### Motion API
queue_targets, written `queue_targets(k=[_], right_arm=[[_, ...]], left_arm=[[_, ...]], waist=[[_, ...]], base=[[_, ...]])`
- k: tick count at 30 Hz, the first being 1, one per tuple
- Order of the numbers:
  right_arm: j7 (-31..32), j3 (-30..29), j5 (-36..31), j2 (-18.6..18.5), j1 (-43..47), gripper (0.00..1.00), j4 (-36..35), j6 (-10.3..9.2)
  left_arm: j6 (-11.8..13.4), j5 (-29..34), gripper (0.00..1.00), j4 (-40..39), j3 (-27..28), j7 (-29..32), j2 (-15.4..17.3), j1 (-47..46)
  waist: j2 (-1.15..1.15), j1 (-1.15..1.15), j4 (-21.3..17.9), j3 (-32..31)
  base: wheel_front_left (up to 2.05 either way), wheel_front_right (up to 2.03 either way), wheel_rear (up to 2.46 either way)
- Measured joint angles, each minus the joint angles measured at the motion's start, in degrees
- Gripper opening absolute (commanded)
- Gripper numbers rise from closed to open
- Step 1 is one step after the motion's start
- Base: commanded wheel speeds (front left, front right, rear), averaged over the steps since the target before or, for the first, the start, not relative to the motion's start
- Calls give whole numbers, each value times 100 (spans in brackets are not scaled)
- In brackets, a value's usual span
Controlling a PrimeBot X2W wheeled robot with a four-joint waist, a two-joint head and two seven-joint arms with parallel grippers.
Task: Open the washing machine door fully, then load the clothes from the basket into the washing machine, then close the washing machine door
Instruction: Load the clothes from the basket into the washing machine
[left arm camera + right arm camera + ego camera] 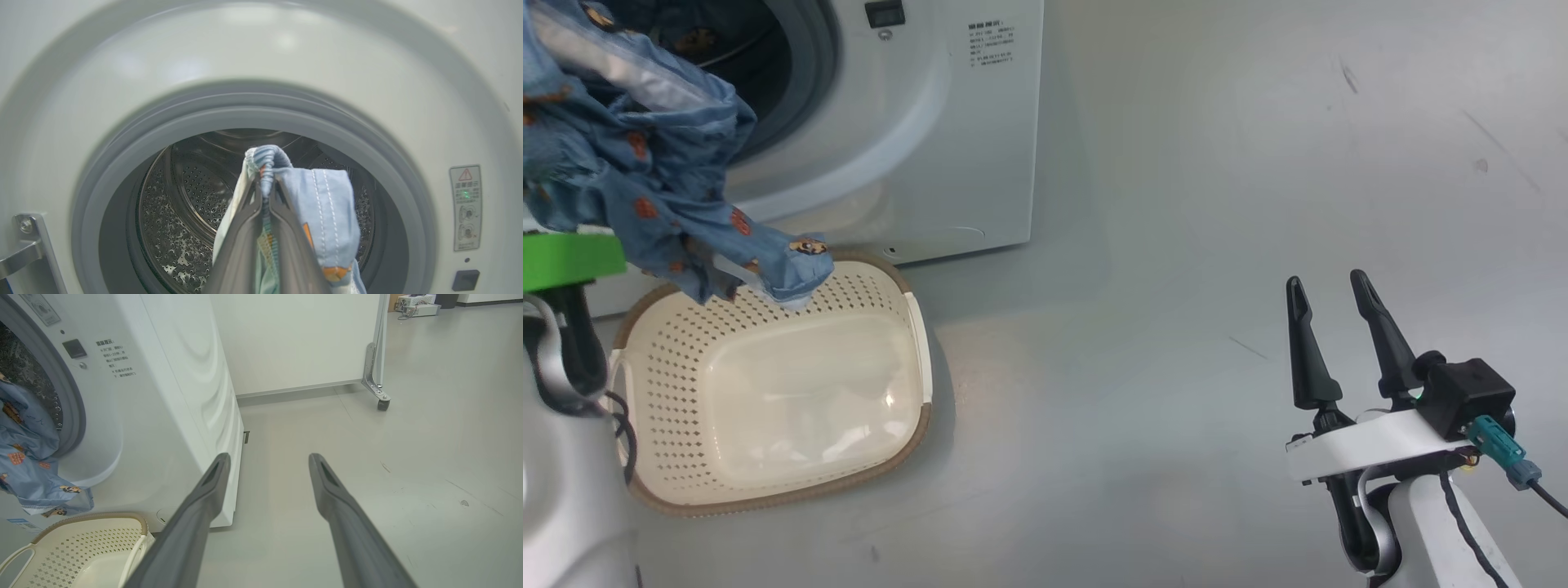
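Head view, from the biggest thing down: the washing machine [915, 147] stands at the upper left on the grey floor [1176, 245], and its round mouth is uncovered. The left wrist view looks straight into that mouth, with the grey gasket [229, 118] ringing the perforated steel drum [184, 196] and a metal hinge [24, 241] on the white front at the lower left. The right wrist view shows the washer's side panel, with a white wheeled panel [378, 355] further back.

The basket [662, 384] sits on the floor just in front of the machine, and its cream bottom shows.

The light blue garment [645, 163], dotted with orange-brown prints, hangs in a bunch in front of the drum opening. Its lowest fold dangles just above the basket's far rim, and whether it touches the rim I cannot tell.

The left gripper [266, 179] is pinched tight on a gathered edge of that blue garment, which it holds up at the drum mouth with cloth spilling over both fingers.

The right gripper [1327, 286] is over bare floor, well apart from basket and machine, its two dark fingers spread wide and holding nothing.
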Motion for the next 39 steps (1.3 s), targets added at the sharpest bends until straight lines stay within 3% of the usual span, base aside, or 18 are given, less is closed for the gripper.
queue_targets(k=[13, 22, 36, 39], right_arm=[[0, 163, 181, -1, -291, 100, -91, 0], [0, 293, 341, -4, -635, 100, -225, -1], [0, 509, 577, -9, -1052, 100, -288, -9], [0, 583, 656, -11, -1132, 100, -301, -11]], left_arm=[[196, -104, 0, 846, 292, 23, 257, -1280], [218, -143, 0, 1363, 204, 687, 671, -2503], [-71, -183, 0, 1944, -205, 1480, 1151, -3693], [-145, -232, 0, 1980, -370, 1794, 1390, -4046]], waist=[[0, 0, -236, 1032], [0, 0, -385, 1768], [0, 0, -605, 2693], [0, 0, -662, 2898]], base=[[0, 0, 0], [0, 0, 0], [0, 0, 0], [0, 0, 0]])
